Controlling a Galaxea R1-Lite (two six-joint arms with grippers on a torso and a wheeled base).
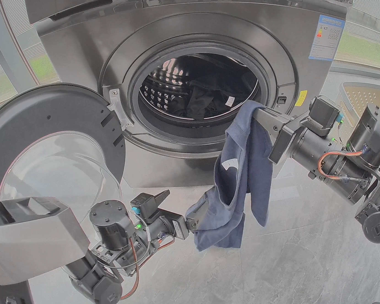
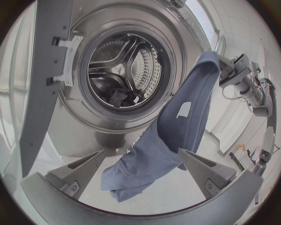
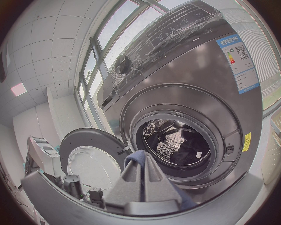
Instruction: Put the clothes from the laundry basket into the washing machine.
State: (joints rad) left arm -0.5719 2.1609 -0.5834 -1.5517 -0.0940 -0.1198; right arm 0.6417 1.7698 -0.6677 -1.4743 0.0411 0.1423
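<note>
A blue garment [image 1: 243, 171] hangs in front of the washing machine [image 1: 84, 48], just below its open drum [image 1: 200, 88]. My right gripper [image 1: 261, 115] is shut on the garment's top edge, near the right lip of the opening; blue cloth shows pinched between its fingers [image 3: 133, 175]. My left gripper [image 1: 198, 213] is lower and to the left, at the garment's hanging bottom part. Its fingers [image 2: 90, 164] stand wide apart, with the blue garment [image 2: 164, 140] draped between them. Dark clothes [image 1: 206, 99] lie inside the drum.
The round machine door [image 1: 44, 132] stands swung open to the left, above my left arm. A pale laundry basket [image 1: 367, 94] stands at the right behind my right arm. Grey tiled floor [image 1: 283, 262] lies below the garment.
</note>
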